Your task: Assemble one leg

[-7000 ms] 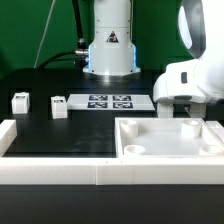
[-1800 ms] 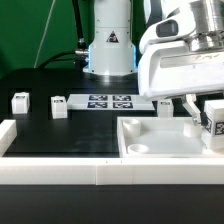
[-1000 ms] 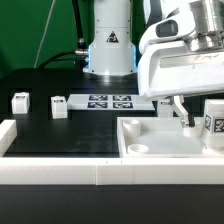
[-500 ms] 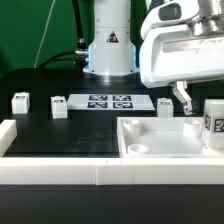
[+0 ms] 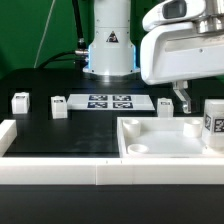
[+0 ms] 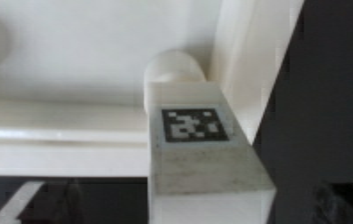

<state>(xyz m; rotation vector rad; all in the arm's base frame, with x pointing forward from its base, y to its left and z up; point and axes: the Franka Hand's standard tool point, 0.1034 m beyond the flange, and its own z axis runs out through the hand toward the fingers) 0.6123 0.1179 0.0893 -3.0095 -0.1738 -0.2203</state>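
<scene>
One leg, a small white block with a black-and-white tag, stands upright in the near right corner of the big white tray on the exterior view's right. My gripper hangs just above it, open and empty. One finger shows beside the leg, apart from it. In the wrist view the leg stands against the tray's wall, with my gripper spread wide of it on both sides. Two more legs stand on the black table at the exterior view's left.
The marker board lies flat behind the tray near the robot base. A white rail runs along the front of the table. The tray has a round hole at its near corner.
My gripper has risen off the leg over the last second. The leg stays upright in the tray's corner, no longer held. The other legs have not moved.
</scene>
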